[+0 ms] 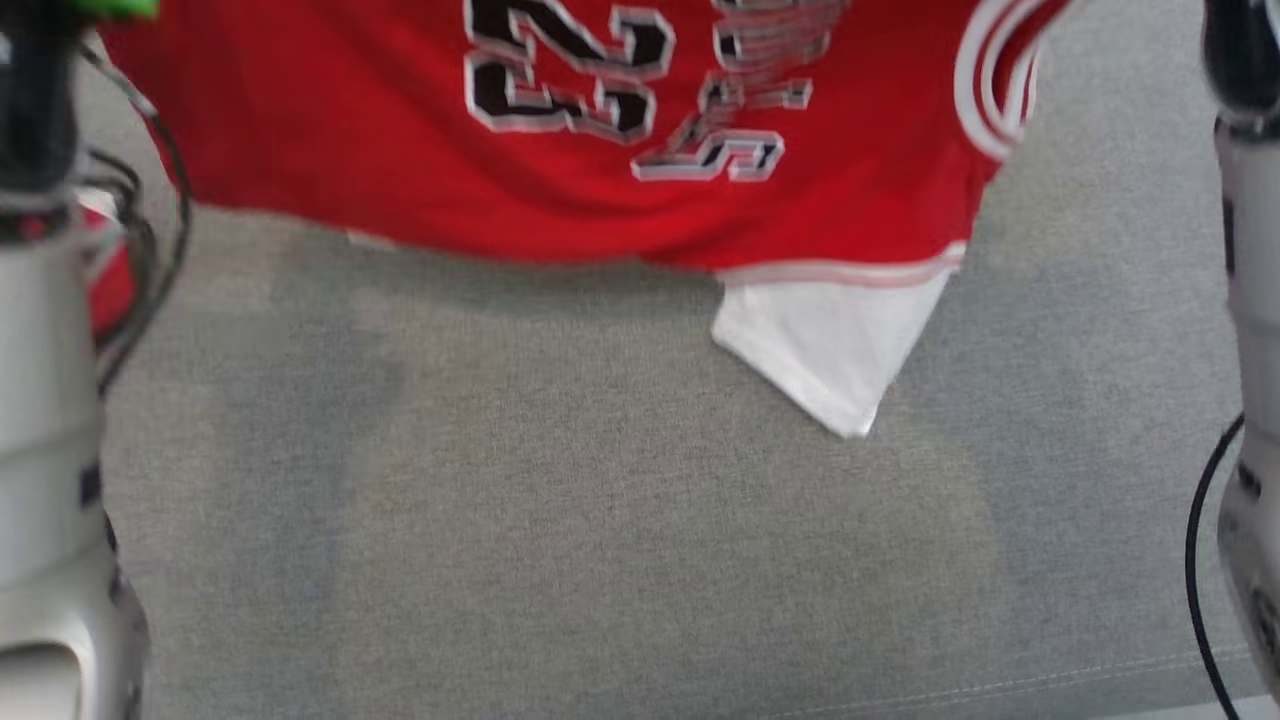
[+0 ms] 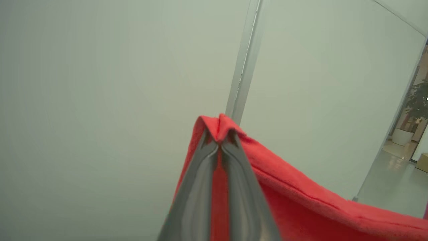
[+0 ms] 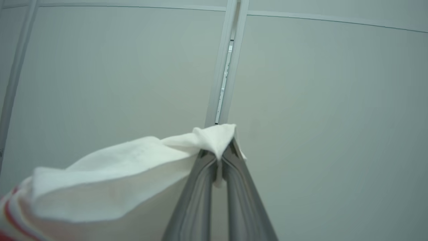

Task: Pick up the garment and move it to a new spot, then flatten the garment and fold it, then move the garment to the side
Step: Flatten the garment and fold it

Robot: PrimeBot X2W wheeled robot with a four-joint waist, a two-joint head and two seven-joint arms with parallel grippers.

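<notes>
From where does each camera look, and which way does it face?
Head view: on the head, facing down at a red jersey with black numbers above a grey cloth surface; pale forearms at both edges.
Left wrist view: along the left gripper, shut on red jersey cloth, towards a pale wall.
Right wrist view: along the right gripper, shut on white jersey cloth, towards that wall.
Shared: the jersey, in all three.
</notes>
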